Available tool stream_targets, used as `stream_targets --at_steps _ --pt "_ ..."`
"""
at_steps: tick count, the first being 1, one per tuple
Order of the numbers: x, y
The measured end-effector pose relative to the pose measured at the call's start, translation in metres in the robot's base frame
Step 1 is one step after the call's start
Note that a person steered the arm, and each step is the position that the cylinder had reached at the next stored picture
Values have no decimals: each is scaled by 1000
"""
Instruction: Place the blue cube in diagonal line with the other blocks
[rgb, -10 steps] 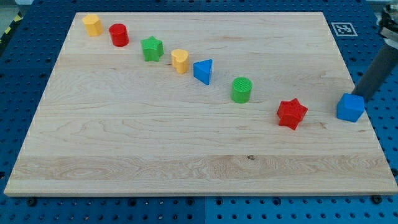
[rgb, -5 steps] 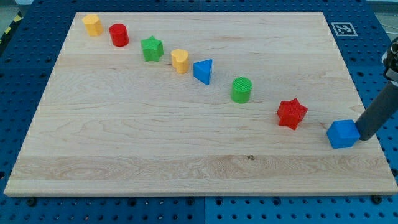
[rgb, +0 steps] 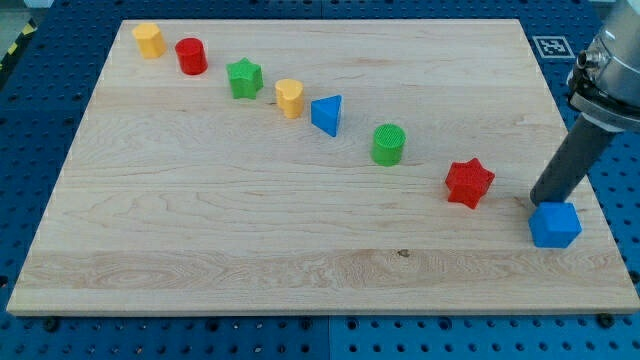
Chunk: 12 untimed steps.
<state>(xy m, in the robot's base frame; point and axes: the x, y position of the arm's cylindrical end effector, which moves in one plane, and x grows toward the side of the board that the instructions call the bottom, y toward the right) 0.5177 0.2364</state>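
Here's the desk (rgb: 200, 250), a pale wooden board, and a row of blocks runs across it from the ten o'clock corner down toward four o'clock: yellow block (rgb: 148, 39), red cylinder (rgb: 191, 56), green star (rgb: 244, 77), yellow heart (rgb: 289, 98), blue triangle block (rgb: 327, 114), green cylinder (rgb: 389, 144) and red star (rgb: 469, 182), each apart from its neighbour. The blue cube (rgb: 554, 224) sits at the low end, at about four o'clock from the red star and near the desk's edge on the view's right, well in step with that slanting row. The tool is a plain dark rod with nothing to spread or press together, so there is no grip to call. My tip (rgb: 542, 203) is down at the cube's twelve o'clock side, right against its top back edge; whether it actually touches, I cannot tell. The rod leans up toward one o'clock.
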Motion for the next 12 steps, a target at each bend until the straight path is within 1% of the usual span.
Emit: stream_targets --at_steps 1,2,3,4,5,6,7,8,9,10,11,12 --pt "4 0" --pt "10 22" --pt "32 59" --pt "46 74" --pt "47 25" --pt "47 7" --pt "48 26" --pt "48 66" --pt "75 56" --pt "81 -9" --pt "67 -26" --pt "66 7"
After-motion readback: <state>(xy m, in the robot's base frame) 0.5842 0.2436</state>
